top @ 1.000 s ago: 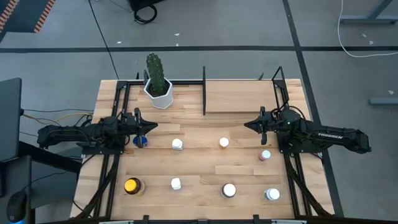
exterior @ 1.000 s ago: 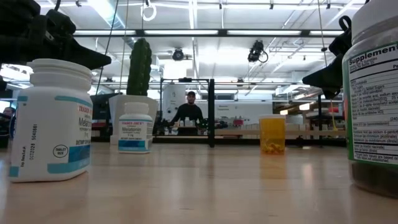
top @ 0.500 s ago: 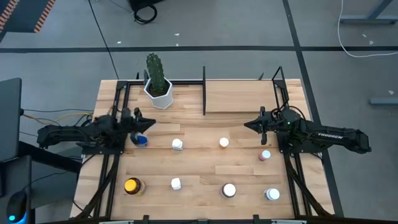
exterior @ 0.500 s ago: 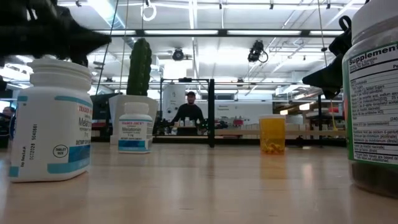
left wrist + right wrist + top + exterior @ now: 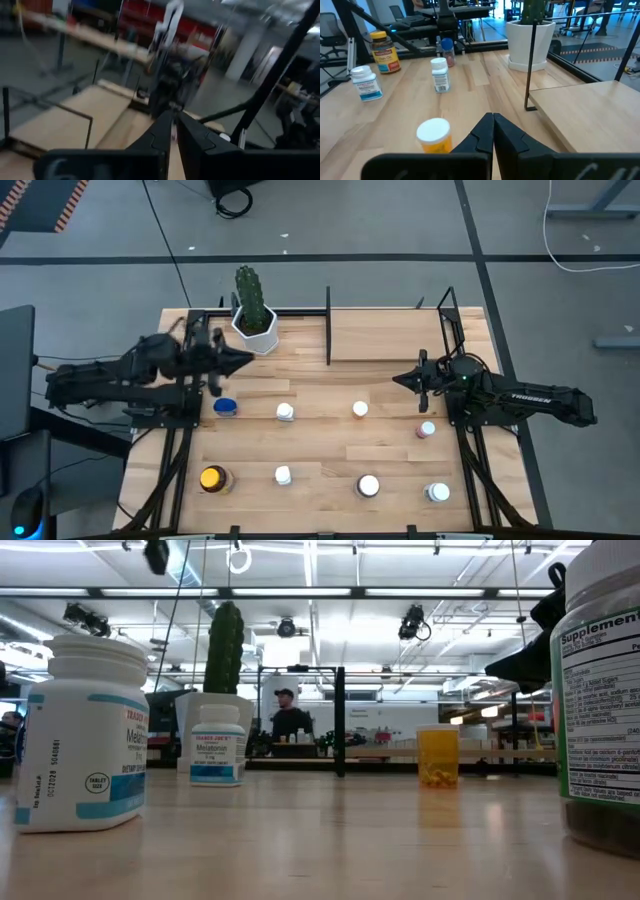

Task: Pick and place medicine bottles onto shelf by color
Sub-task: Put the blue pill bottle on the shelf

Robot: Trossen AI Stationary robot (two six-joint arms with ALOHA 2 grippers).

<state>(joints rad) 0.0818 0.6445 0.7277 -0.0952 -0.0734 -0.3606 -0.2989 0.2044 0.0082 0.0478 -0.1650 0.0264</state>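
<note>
Several medicine bottles stand upright on their bases on the slatted table: a blue-capped one [image 5: 225,407], white-capped ones [image 5: 286,412] [image 5: 360,409] [image 5: 283,475], a pink one [image 5: 427,429], a yellow-lidded amber one [image 5: 211,478], and two wider ones [image 5: 369,485] [image 5: 437,492]. The shelf [image 5: 390,340] is a light board between black posts at the far edge. My left gripper [image 5: 240,361] is shut and hovers high near the cactus pot, beyond the blue-capped bottle. My right gripper [image 5: 400,380] is shut and hangs above the table, right of the orange bottle [image 5: 434,135].
A cactus in a white hexagonal pot [image 5: 255,330] stands at the far left, beside the shelf's black post [image 5: 328,325]. Black frame rails run along both table sides. In the low view a person [image 5: 290,720] stands in the room behind the table.
My left arm has risen and swung toward the table's far edge and the cactus pot, leaving the low view. The blue-capped bottle, earlier partly under the arm, now shows uncovered in the same spot. In the room behind, the person has shifted a little.
</note>
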